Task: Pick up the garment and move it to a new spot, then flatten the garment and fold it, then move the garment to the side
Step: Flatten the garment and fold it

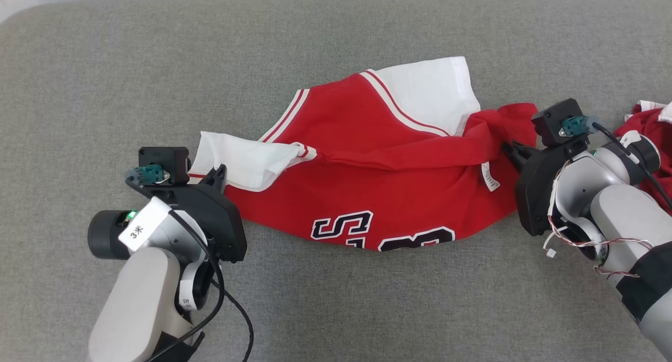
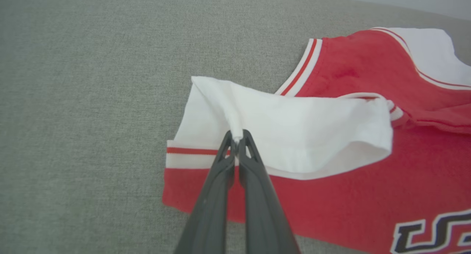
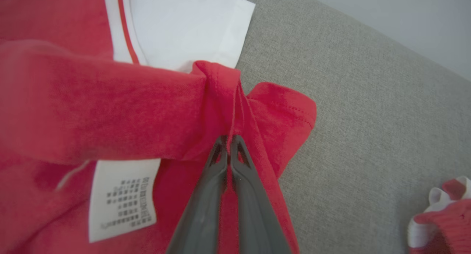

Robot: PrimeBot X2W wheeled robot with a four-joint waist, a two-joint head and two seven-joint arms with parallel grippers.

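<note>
A red garment (image 1: 378, 162) with white sleeves, striped trim and dark lettering lies crumpled across the grey surface. At its left end my left gripper (image 1: 219, 173) is shut on a pinch of the white sleeve (image 2: 287, 129); the left wrist view shows the cloth caught between the fingertips (image 2: 225, 145). At its right end my right gripper (image 1: 512, 151) is shut on a bunched red fold (image 3: 228, 99) near the hem. A white care label (image 3: 123, 198) hangs just left of the right fingers (image 3: 245, 162).
A second red and white piece of cloth (image 1: 648, 126) lies at the far right edge, behind my right arm, and shows as cloth (image 3: 441, 217) in the right wrist view. The grey fabric surface (image 1: 157, 63) stretches wide around the garment, with its rounded far edge at the top.
</note>
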